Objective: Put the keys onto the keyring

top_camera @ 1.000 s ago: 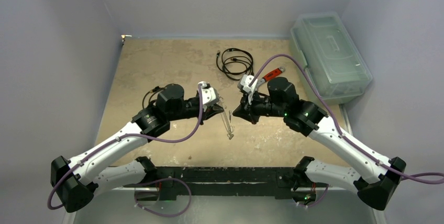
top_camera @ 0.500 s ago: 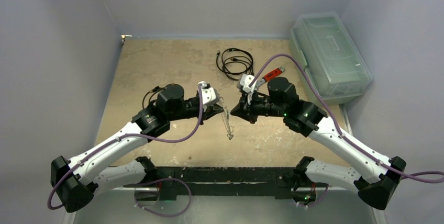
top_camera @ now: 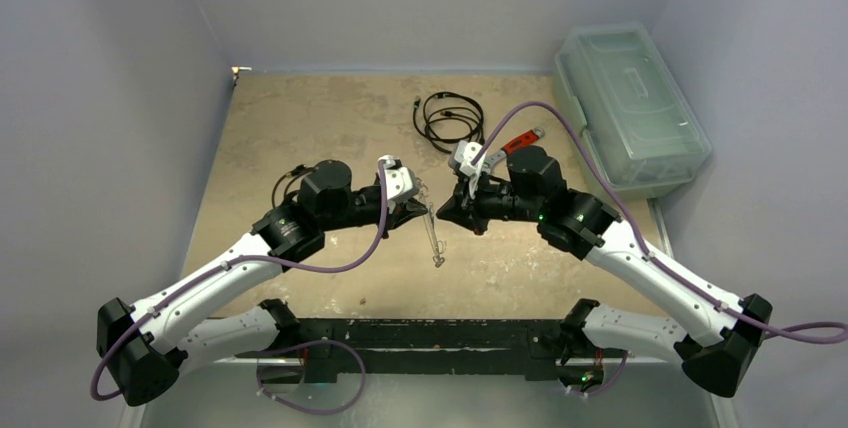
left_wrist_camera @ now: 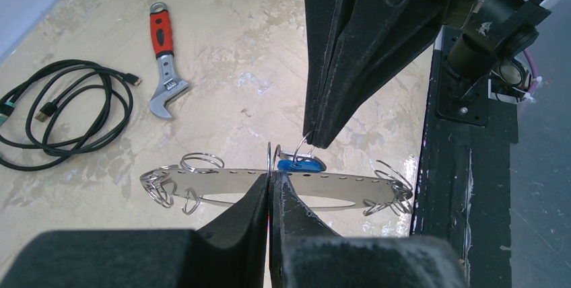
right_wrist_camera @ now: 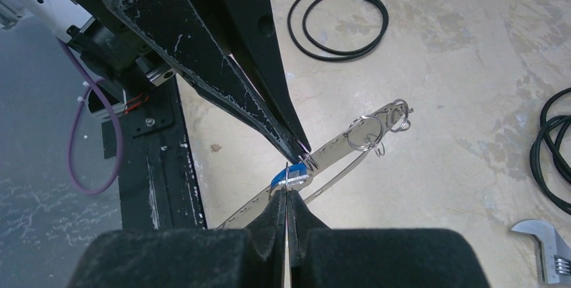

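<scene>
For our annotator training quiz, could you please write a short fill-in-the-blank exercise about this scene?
1. The right end effector pinches a small key with a ___ head.
2. The left end effector is ___ on the keyring.
3. The wrench has a ___ handle.
4. The coiled cable beside it is ___.
Missing words: blue; shut; red; black.

From overhead the keyring (top_camera: 432, 236) is only a thin sliver, its keys too small to pick out. Up close, the blue key (left_wrist_camera: 301, 165) sits half hidden behind the keyring's edge. The wrench (right_wrist_camera: 547, 247) is clipped by the right wrist view's bottom corner, the black cable (right_wrist_camera: 542, 150) by its right edge.
</scene>
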Robot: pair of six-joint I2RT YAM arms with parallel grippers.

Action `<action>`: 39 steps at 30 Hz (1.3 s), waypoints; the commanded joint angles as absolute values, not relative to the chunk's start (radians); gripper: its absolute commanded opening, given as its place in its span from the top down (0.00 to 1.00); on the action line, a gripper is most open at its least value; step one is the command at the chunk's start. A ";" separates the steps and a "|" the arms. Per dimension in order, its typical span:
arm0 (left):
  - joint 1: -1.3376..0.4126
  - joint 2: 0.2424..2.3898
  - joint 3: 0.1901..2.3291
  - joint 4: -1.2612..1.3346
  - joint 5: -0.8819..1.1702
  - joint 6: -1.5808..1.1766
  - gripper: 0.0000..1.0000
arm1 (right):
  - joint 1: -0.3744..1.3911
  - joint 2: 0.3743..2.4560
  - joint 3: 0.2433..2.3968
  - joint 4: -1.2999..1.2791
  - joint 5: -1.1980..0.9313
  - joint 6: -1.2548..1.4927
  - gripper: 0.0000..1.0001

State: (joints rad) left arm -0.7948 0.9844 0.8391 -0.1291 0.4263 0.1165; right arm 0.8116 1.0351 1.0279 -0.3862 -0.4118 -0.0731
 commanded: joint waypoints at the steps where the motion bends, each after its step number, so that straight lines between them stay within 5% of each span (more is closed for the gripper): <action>1: -0.800 0.976 0.865 -0.083 0.434 0.116 1.00 | 0.819 1.033 1.070 -0.331 -0.418 -0.089 1.00; 39: -0.800 0.968 0.864 -0.087 0.430 0.117 1.00 | 0.822 1.043 1.026 -0.290 -0.306 -0.026 1.00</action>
State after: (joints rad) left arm -0.7944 0.9844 0.8391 -0.1299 0.4156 0.1165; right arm 0.8181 1.0630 1.0279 -0.3214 -0.3485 -0.0429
